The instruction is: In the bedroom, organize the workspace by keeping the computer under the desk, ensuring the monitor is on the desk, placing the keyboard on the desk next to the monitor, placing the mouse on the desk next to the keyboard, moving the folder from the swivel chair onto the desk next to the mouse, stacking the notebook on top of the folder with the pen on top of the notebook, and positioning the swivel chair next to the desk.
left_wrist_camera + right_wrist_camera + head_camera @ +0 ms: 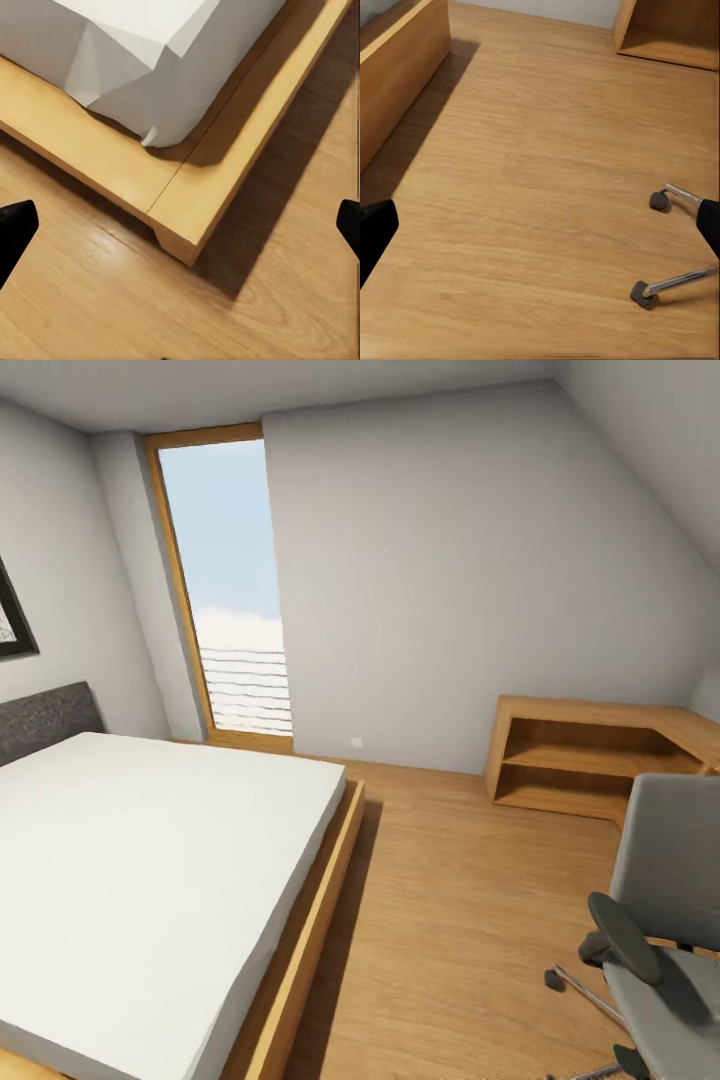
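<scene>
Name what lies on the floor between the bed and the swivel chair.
Nothing: in the head view, bare wood floor runs from the bed to the swivel chair.

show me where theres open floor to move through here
Open wood floor runs between the bed frame and the swivel chair, up to the oak shelf unit. It gets tight by the chair's chrome legs and casters.
</scene>
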Robot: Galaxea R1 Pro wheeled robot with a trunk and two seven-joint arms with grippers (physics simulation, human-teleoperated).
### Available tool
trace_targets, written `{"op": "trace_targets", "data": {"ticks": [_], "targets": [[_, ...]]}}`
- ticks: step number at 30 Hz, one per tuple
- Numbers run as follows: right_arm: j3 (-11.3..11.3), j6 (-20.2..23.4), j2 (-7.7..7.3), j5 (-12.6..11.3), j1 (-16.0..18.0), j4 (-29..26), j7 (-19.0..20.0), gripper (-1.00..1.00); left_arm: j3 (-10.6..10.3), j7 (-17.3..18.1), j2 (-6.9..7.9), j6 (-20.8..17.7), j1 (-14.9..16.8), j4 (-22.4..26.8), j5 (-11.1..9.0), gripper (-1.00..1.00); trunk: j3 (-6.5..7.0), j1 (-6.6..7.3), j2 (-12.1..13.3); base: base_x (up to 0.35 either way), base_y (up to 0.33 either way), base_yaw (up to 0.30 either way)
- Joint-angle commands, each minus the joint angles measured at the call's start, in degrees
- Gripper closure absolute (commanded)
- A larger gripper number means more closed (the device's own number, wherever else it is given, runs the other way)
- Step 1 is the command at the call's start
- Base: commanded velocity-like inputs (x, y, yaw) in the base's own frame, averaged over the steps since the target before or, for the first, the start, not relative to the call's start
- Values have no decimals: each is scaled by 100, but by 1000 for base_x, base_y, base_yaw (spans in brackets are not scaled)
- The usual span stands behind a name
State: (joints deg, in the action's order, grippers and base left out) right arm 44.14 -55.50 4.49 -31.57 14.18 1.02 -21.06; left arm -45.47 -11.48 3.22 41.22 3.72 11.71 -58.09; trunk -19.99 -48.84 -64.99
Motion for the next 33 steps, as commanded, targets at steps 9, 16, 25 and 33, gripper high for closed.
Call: {"op": "trace_targets", "data": {"ticks": [9,16,25,33], "targets": [[40,139,28,-25,6,-14,-29,-100,-40,-299,33,-812,12,270,-19,-100,23,0,-4,0,0,-243],[31,241,22,-41,6,-107,-29,-100,-34,-309,28,-1086,14,129,-33,-100,46,0,-4,0,0,-243],[18,268,10,-50,6,-153,-29,-100,-44,-311,17,-1106,13,-60,-18,-100,73,0,-4,0,0,-222],[21,275,8,-45,6,-154,-29,-100,-56,-314,-15,-1107,14,-85,-1,-100,81,0,-4,116,0,-64]]}}
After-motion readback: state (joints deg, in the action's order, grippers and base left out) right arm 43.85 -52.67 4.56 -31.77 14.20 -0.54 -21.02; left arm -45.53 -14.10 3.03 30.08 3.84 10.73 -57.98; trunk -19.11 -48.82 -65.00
